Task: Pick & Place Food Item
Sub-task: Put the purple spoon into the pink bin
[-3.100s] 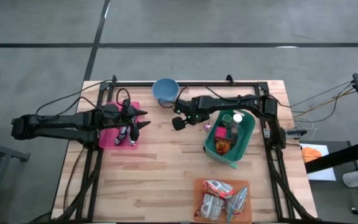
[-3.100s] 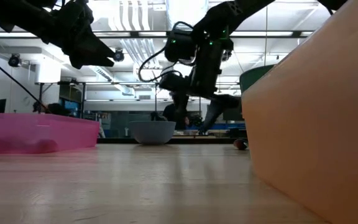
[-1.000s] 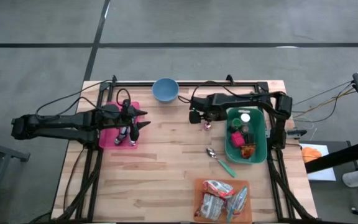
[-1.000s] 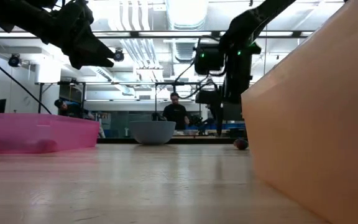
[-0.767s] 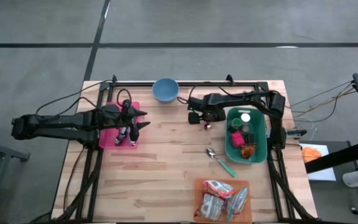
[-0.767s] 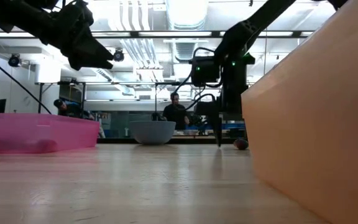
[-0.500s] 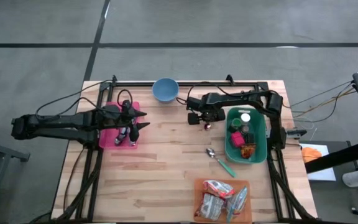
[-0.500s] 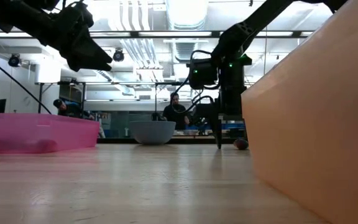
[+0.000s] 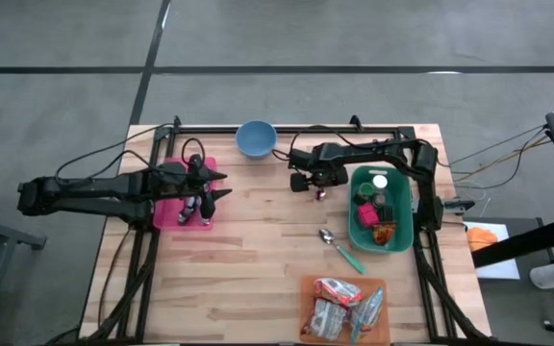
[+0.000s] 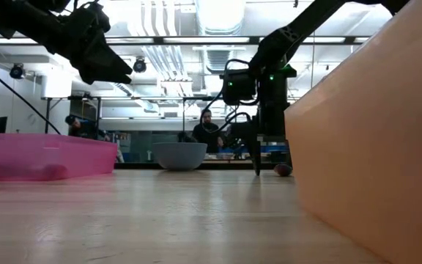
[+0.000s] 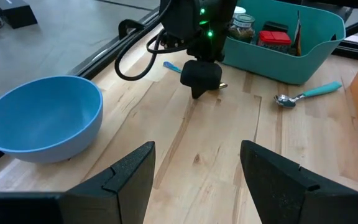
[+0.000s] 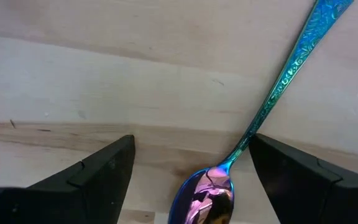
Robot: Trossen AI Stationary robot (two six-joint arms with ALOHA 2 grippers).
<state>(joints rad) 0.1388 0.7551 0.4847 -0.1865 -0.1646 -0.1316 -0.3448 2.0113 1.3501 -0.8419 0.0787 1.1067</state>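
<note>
between the right gripper's (image 12: 188,162) spread fingers, our right wrist view shows an iridescent spoon (image 12: 253,130) on the table (image 12: 104,74). from above we count two spoons: it (image 9: 319,194) and a teal-handled spoon (image 9: 340,248) apart, one green bin (image 9: 408,207), one blue bowl (image 9: 256,138). our left gripper (image 9: 210,187) hovers, jaws spread, over the pink tray (image 9: 166,213).

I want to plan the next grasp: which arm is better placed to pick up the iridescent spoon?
The right. Its end effector points down over the iridescent spoon with fingers open. The left end effector hangs over the pink tray, far away.
</note>
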